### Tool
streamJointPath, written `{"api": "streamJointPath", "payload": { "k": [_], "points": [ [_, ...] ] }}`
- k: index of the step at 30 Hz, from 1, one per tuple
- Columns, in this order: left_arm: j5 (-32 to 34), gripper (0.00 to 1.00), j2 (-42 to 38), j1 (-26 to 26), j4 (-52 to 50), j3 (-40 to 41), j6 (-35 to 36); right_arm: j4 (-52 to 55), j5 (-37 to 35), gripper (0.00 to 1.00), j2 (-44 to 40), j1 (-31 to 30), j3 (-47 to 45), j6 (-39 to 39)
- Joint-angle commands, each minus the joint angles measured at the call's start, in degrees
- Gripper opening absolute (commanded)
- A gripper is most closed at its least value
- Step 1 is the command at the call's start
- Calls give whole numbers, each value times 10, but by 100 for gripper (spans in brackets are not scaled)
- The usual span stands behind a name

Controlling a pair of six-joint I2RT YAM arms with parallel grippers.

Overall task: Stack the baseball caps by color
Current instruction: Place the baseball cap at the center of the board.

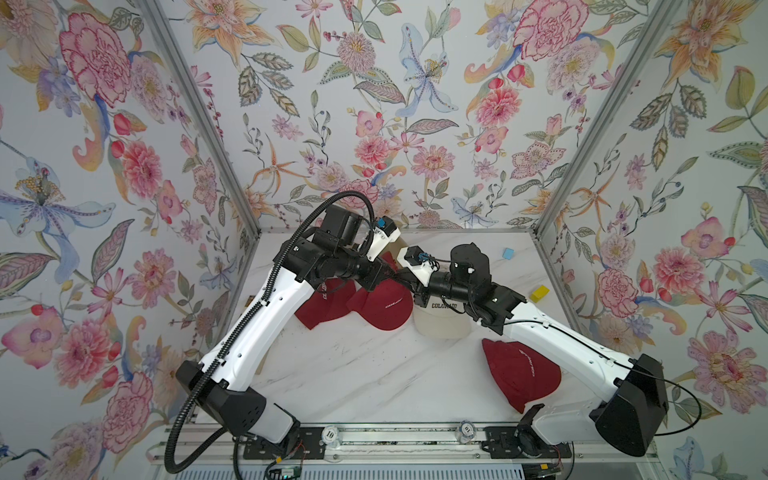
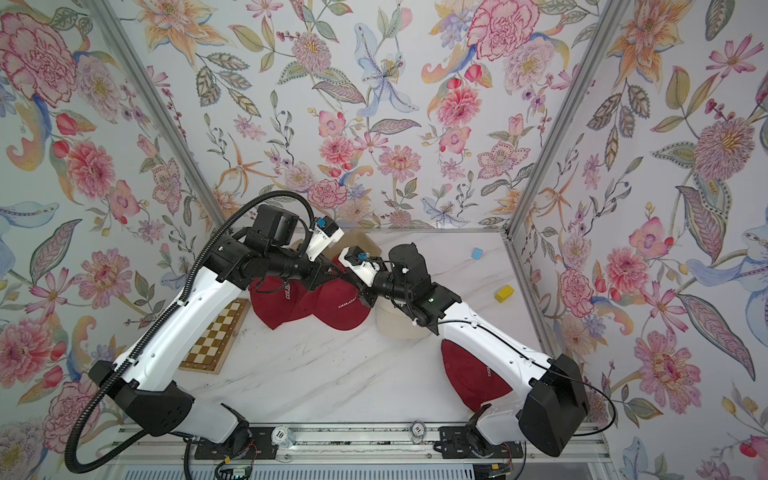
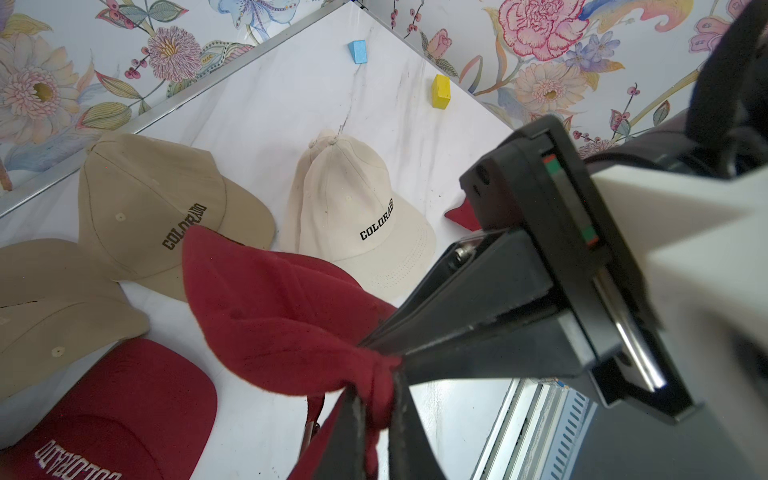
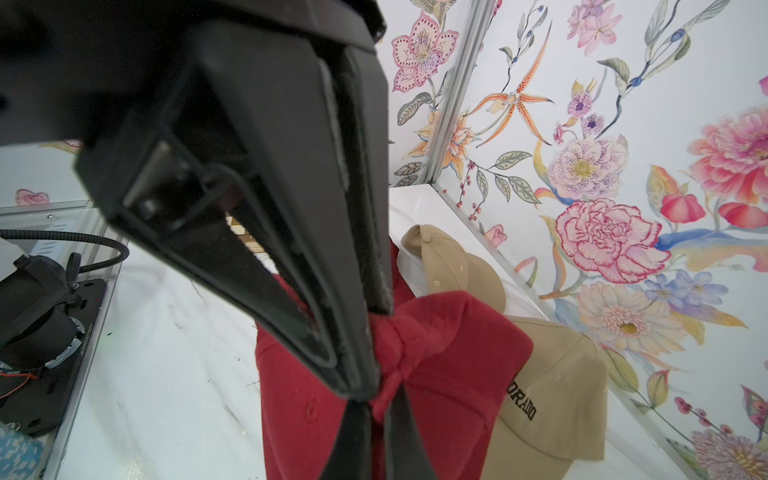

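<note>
in both top views the wrists hide the gripper tips from you, and the tan caps point(image 3: 153, 208) at the back of the counter point(image 1: 353, 374) barely show. the wrist views settle it: left gripper point(image 3: 380, 386) and right gripper point(image 4: 380, 401) both pinch the same dark red cap point(image 3: 282, 316), bunched, hanging just beside the tan caps, its lettering in sight from above. the cream cap point(image 3: 353, 208) reads colorado in black; the second red cap point(image 3: 116, 415), in white. the third red cap point(image 1: 519, 374) lies partly under the right arm.
</note>
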State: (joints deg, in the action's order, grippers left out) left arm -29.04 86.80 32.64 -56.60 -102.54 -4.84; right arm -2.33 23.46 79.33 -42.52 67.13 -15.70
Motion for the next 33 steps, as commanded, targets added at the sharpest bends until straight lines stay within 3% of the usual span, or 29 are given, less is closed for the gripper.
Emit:
{"api": "streamJointPath", "payload": {
  "k": [1, 2, 3, 4, 6, 7, 13, 18, 25, 33],
  "points": [
    [42, 6, -2, 6, 9, -27, 12, 15, -19, 0, -15, -14, 19, 32],
    [67, 13, -7, 1, 11, -34, 10, 29, -35, 0, -15, -16, 25, 43],
    [96, 27, -17, -9, 19, -38, 6, 48, -56, 0, -14, -18, 32, 57],
    [117, 53, -32, -23, 32, -39, 2, 66, -73, 0, -13, -21, 39, 70],
    [154, 93, -76, -53, 80, -16, -12, 87, -123, 0, -9, -29, 48, 106],
    [179, 99, -108, -67, 113, 6, -21, 100, -146, 0, -4, -32, 57, 131],
    [309, 100, -278, -94, 273, 177, -62, 153, -275, 0, 48, -47, 117, 308],
    [314, 100, -362, -94, 316, 302, -80, 203, -360, 0, 147, -61, 200, 404],
    [286, 100, -396, -93, 328, 381, -95, 227, -340, 0, 263, -67, 262, 466],
    [249, 100, -375, -94, 364, 409, -94, 204, -321, 0, 298, -56, 225, 479]
  ]
}}
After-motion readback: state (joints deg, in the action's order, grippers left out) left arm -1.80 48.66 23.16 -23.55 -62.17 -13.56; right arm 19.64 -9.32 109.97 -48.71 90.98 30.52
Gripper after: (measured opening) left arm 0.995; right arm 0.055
